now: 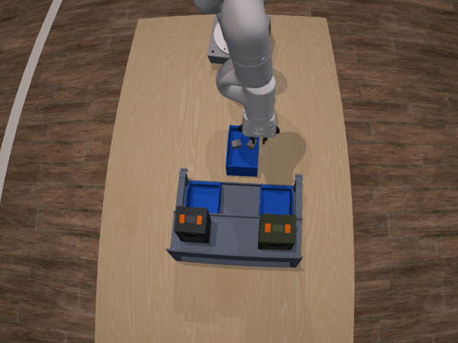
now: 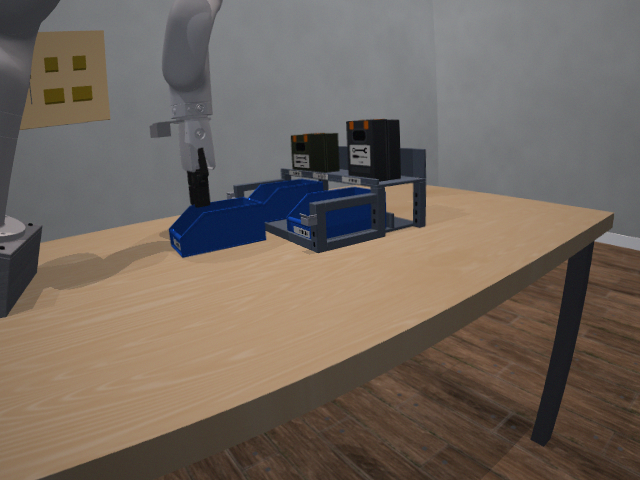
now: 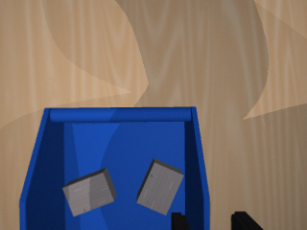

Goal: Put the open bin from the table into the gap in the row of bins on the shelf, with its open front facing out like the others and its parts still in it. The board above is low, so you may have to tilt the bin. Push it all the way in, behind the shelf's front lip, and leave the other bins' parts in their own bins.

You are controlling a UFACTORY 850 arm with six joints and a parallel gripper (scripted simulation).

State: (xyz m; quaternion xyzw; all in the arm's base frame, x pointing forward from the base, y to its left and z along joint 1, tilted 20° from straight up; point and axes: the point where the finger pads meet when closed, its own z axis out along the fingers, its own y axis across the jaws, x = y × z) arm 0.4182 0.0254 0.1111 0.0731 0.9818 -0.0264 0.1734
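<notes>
The open blue bin [image 1: 242,155] stands on the table in front of the grey shelf [image 1: 239,224], and also shows in the side view [image 2: 217,227]. Two grey cubes [image 3: 89,192] [image 3: 159,186] lie inside it. My gripper [image 1: 259,140] points straight down at the bin's right side wall near its low front end. In the wrist view the gripper [image 3: 211,222] has one finger inside the bin and one outside. The fingers stand partly open with room on both sides of the wall. The gap [image 1: 239,198] lies between two blue bins [image 1: 203,196] [image 1: 275,199] on the shelf.
A black box [image 1: 191,224] and a dark green box [image 1: 276,231] stand on the shelf's top board. The arm's base [image 1: 220,44] sits at the far end of the table. The shelf's side posts flank the row of bins.
</notes>
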